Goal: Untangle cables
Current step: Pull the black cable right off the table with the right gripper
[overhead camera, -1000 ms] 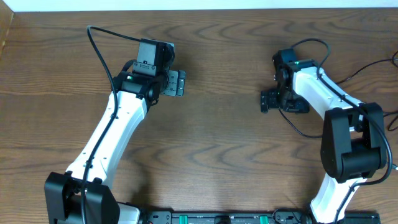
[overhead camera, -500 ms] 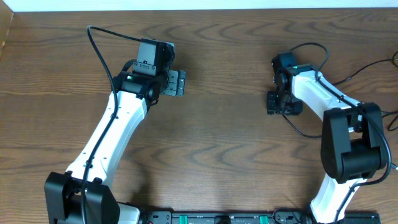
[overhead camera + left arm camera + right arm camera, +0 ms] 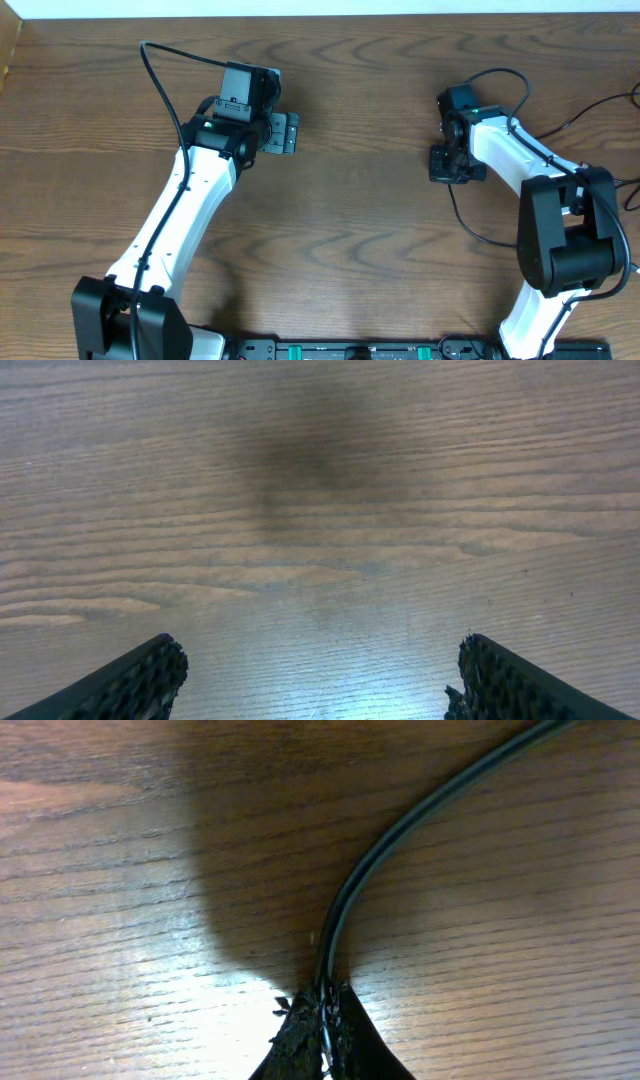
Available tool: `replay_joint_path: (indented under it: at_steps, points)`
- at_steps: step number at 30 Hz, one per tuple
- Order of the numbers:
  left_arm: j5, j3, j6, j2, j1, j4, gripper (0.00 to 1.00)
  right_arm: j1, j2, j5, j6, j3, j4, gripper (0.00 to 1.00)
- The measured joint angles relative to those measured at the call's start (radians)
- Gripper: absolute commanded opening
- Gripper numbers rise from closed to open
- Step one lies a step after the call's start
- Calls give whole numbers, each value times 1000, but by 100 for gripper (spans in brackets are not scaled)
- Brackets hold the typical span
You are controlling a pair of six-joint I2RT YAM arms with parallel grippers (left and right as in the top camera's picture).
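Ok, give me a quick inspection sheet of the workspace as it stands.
Surface: brown wood table, no spills seen.
Job's things: one black cord, leading out of the right claw; no white one seen; black cord loops and crosses at the right edge.
Clutter: nothing seen.
Claws: left claw open over bare wood; right claw shut on the black cord.
Cables: arm wires loop off both arms.
Surroundings: white strip along the far edge; black rail at the near edge.

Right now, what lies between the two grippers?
Only bare table, seen overhead, between the left gripper and the right gripper, which pinches a black cord.
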Motion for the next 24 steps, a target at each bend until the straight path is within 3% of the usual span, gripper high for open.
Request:
replay_joint_path:
  at_steps: [9,24]
  points:
    - [0,0,0,0,0,0,88,-62,0,96,3,-4,39,1]
    - [0,0,0,0,0,0,88,-662,3,194,-16,153,35,1]
